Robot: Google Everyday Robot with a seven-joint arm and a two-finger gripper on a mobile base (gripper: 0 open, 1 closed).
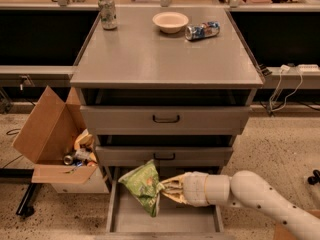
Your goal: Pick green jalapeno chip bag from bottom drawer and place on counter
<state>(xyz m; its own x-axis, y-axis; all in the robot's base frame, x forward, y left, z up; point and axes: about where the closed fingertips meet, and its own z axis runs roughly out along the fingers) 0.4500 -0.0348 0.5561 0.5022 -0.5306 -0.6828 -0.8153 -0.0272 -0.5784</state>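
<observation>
The green jalapeno chip bag point(142, 184) is crumpled and hangs over the open bottom drawer point(172, 220), its top near the middle drawer's front. My gripper point(163, 188) reaches in from the right on a white arm and is shut on the bag's right edge, holding it above the drawer floor. The grey counter point(165, 59) is the cabinet top above.
On the counter stand a pale bowl point(170, 21), a blue soda can point(202, 30) lying on its side and an upright can point(107, 12). Two upper drawers point(166, 119) are shut. A cardboard box point(47, 134) of scraps sits on the floor at left.
</observation>
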